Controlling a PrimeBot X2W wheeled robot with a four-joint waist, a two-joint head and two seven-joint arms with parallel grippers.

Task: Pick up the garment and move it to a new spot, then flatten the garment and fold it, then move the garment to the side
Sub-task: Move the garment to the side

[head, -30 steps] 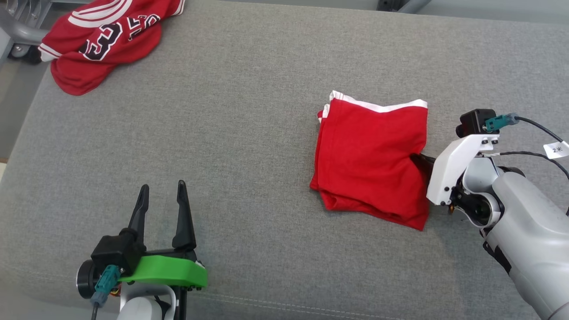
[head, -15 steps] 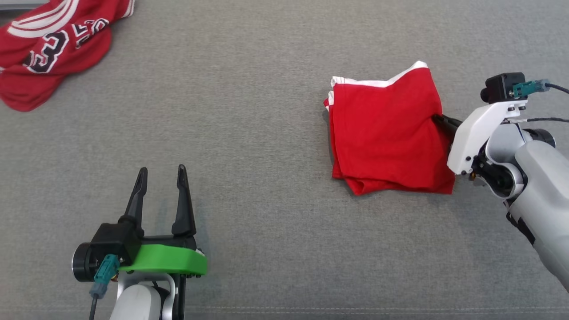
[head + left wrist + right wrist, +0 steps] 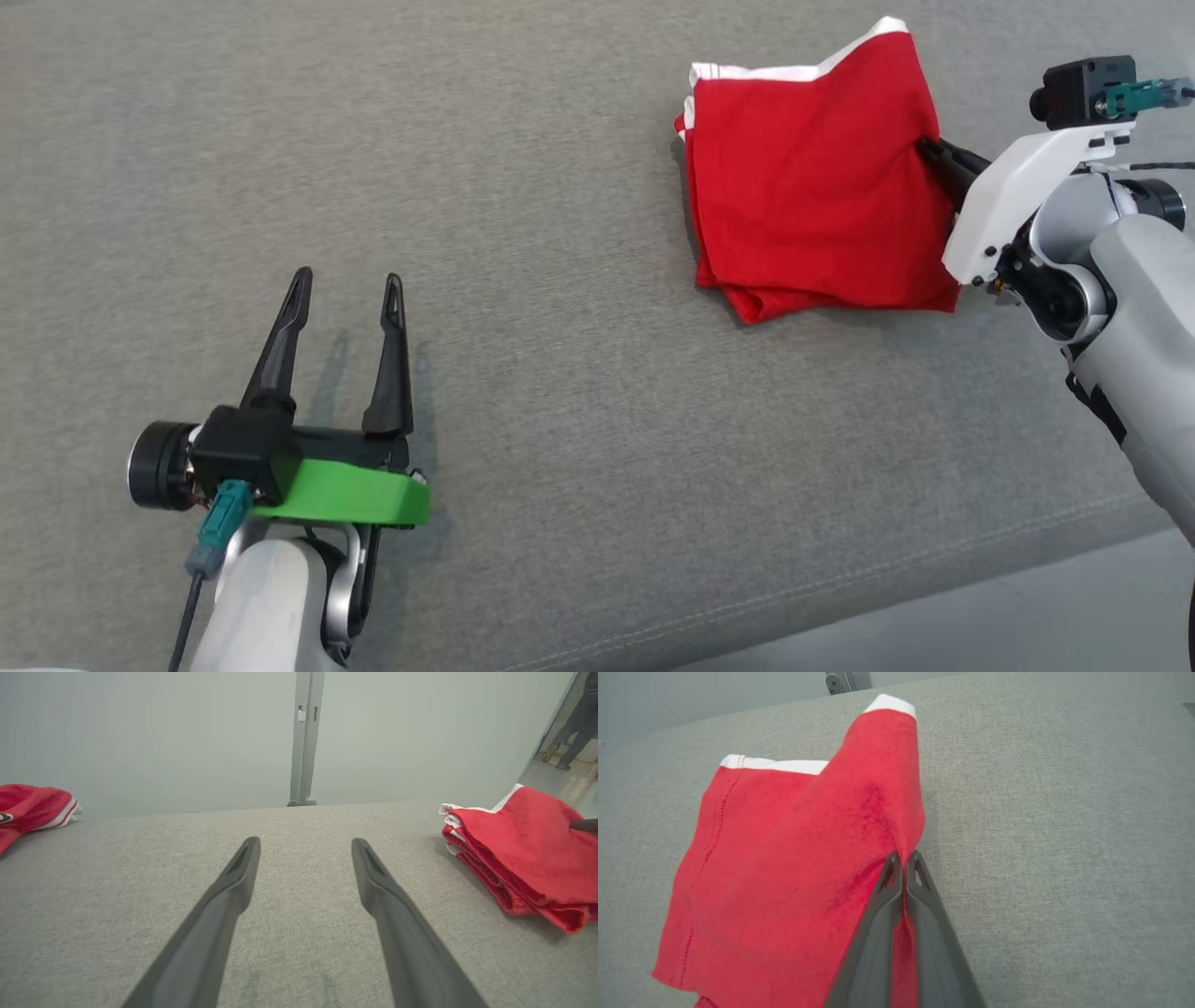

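Garment (image 3: 803, 196) R edge now tented up, R gripper (image 3: 903, 857) pinching it.

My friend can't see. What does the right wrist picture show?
The right hand is shut on the edge of a folded red garment with white trim. The garment rests on a grey surface.
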